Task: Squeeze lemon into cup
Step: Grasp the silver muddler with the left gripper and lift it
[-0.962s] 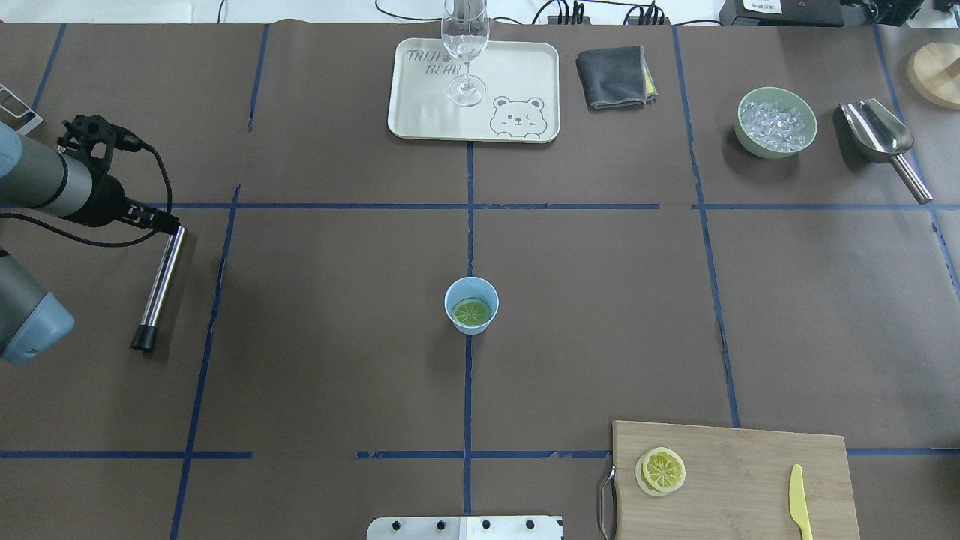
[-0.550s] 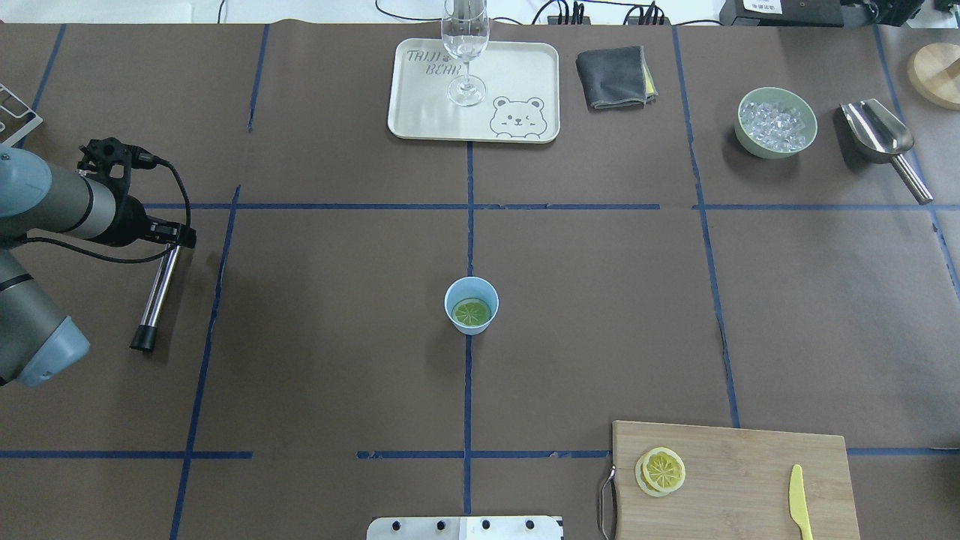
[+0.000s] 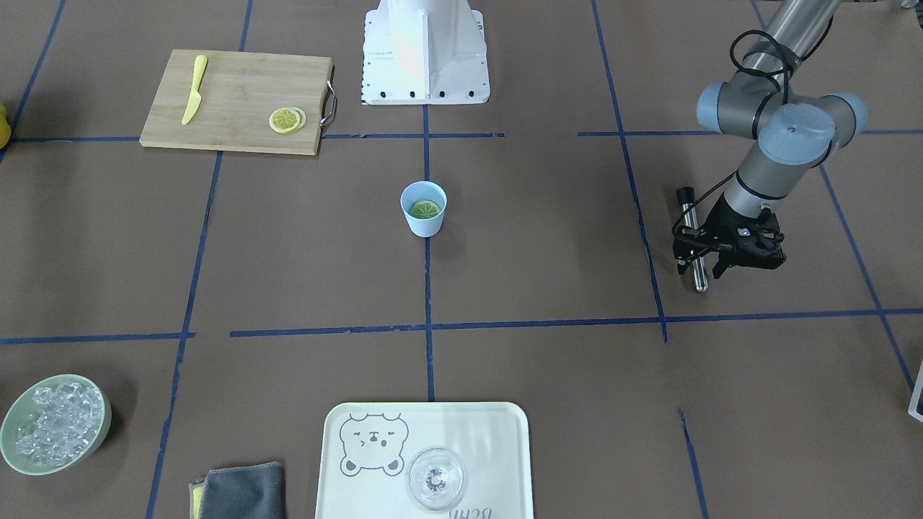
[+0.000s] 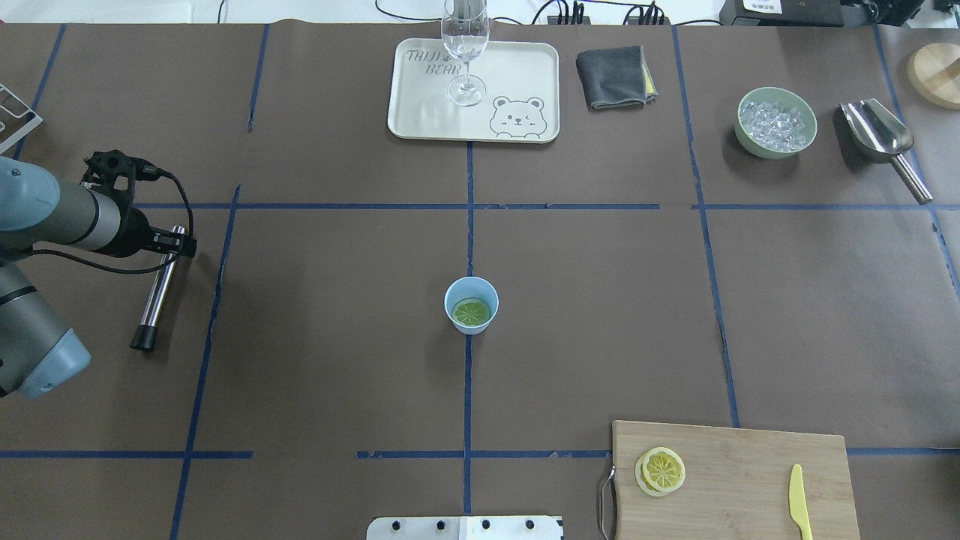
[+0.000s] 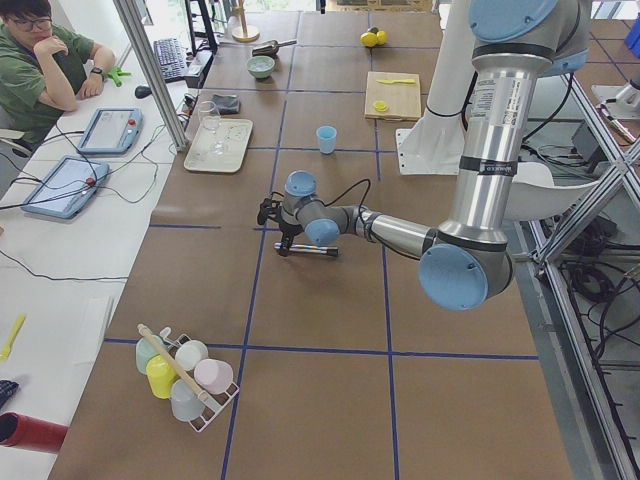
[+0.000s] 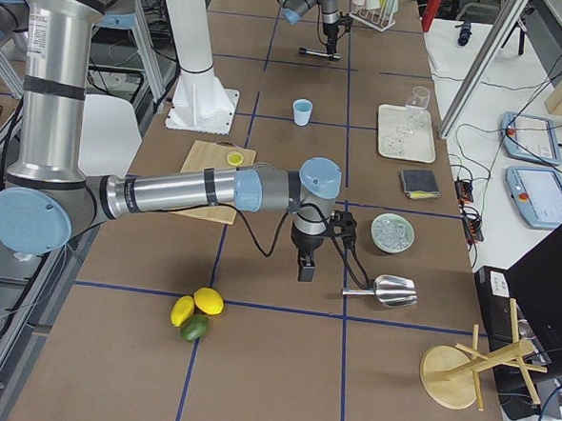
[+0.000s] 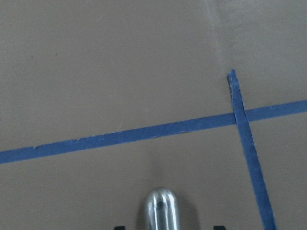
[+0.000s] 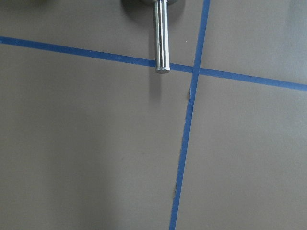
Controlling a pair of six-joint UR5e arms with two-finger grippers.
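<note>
The light-blue cup stands at the table's middle, also in the front view. A lime slice lies flat inside it. Two lemon slices lie stacked on the wooden board. My left gripper is open over the far end of a metal rod lying on the table, far left of the cup. The left wrist view shows the rod's end between the spread fingers. My right gripper shows only in the exterior right view, by the scoop; I cannot tell its state.
A yellow plastic knife lies on the board. A tray with a clear glass, a grey cloth, a green bowl of ice and the scoop line the far side. A cup rack stands at the left end.
My left wrist has shifted a little right and toward the robot over the rod's far end. The rod, the cup and the lemon slices have not moved.
</note>
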